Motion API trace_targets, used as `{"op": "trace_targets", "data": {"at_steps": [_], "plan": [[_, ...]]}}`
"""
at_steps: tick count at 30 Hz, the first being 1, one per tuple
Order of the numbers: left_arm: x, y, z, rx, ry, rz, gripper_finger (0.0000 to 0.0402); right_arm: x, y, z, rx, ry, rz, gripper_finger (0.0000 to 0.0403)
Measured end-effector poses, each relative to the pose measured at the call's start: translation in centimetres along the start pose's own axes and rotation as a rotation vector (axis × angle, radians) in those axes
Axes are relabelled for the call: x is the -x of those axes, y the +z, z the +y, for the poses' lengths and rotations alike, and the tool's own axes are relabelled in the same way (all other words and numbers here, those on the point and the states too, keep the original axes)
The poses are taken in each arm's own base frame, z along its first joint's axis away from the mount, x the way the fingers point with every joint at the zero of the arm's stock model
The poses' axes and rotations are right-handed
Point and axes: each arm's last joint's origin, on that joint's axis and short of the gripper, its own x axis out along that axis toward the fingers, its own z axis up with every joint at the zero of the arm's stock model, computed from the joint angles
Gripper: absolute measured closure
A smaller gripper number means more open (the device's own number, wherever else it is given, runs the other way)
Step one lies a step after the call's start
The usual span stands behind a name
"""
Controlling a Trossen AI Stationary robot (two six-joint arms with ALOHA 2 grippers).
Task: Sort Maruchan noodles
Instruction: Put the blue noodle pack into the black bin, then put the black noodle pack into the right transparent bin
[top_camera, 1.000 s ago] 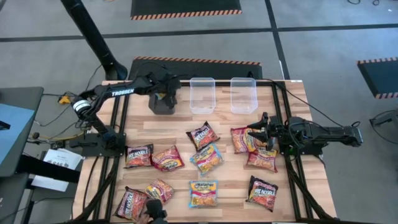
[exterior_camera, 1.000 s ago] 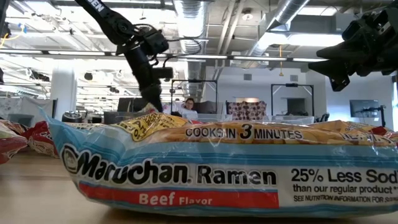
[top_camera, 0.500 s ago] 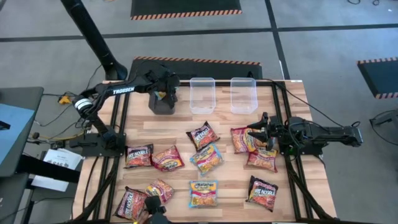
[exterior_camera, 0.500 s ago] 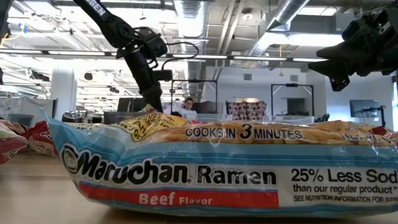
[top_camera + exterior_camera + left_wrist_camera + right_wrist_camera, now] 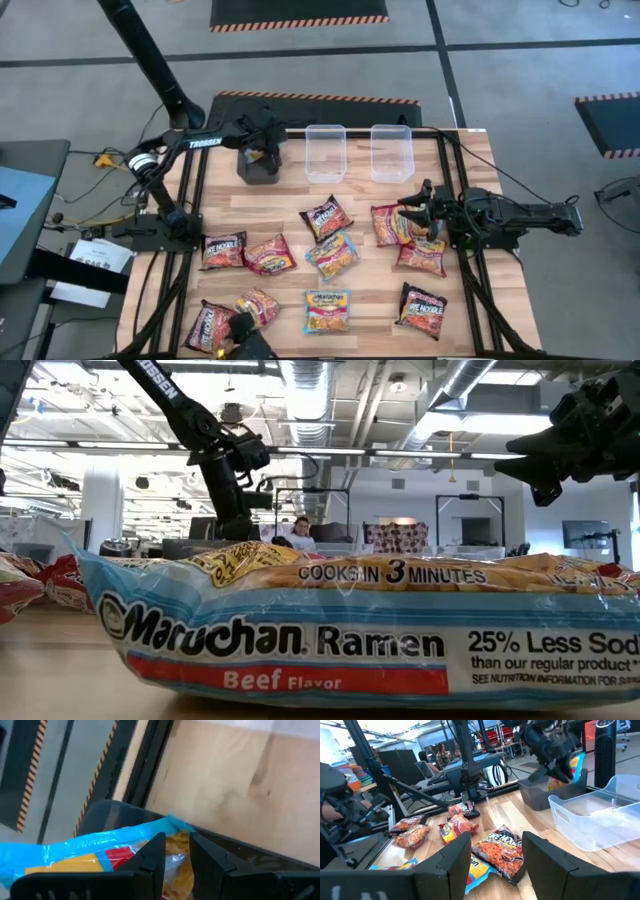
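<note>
While we look down from above, our left gripper (image 5: 262, 152) hangs over the dark bin (image 5: 258, 166) at the desk's (image 5: 370, 300) far edge, and the other packets (image 5: 330, 255) lie scattered mid-desk beside our waiting right gripper (image 5: 415, 208). From the left wrist, our jaws clench a blue packet (image 5: 90, 852) above that bin. From the right wrist, its jaws stand released.
</note>
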Motion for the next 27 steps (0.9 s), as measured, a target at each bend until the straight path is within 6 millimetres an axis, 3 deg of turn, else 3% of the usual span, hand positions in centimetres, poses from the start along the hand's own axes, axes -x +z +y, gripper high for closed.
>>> {"op": "trace_targets", "data": {"at_steps": [12,27], "plan": [[-1.0,0.1,-0.4,-0.026,-0.004,0.0,0.0323,0.0,0.0,0.0,0.0,-0.003,0.0,0.0203],[1.9,3.5,0.6,-0.039,0.063,0.051,0.0323,0.0,0.0,0.0,0.002,-0.002,0.0,0.0203]]}}
